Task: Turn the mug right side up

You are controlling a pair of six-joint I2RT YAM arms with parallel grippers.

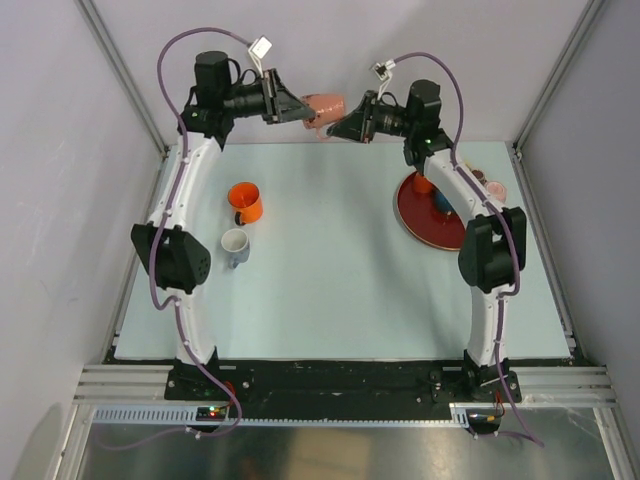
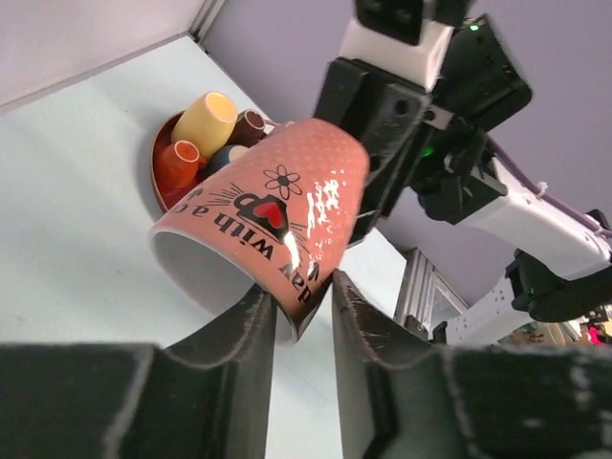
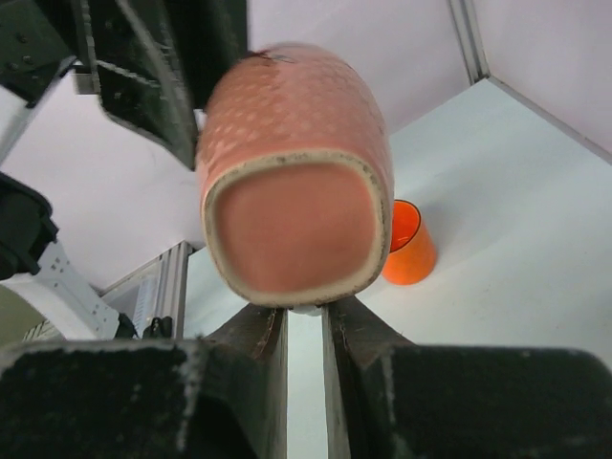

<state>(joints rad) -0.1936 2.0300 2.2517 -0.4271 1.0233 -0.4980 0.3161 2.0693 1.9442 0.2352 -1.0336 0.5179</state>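
Pale blue tabletop (image 1: 330,280), grey walls all round, and the action is up in the air at the far edge. The pink mug (image 1: 322,104) hangs there off the surface, tipped on its side between the two arms. Its open mouth faces the left arm and its flat base faces the right. The print shows on its side: a red heart, a little flower, black lettering.

The left gripper (image 2: 295,311) is closing on the mug's rim. One finger sits inside the mouth and one outside, so the jaws are closing on the wall of the mug. The right gripper (image 3: 304,320) comes in from the other end with its jaws almost together, tucked tight under the mug's body. They hold the mug, though the part they pinch is hidden from the right wrist camera.

Down on the tabletop, left side, an orange mug (image 1: 244,201) stands mouth up, with a small white mug (image 1: 235,246) just beside it, nearer the arm bases. Over on the right a red plate (image 1: 415,225) carries a cluster of small cups (image 2: 206,122), yellow, brown, orange and blue.
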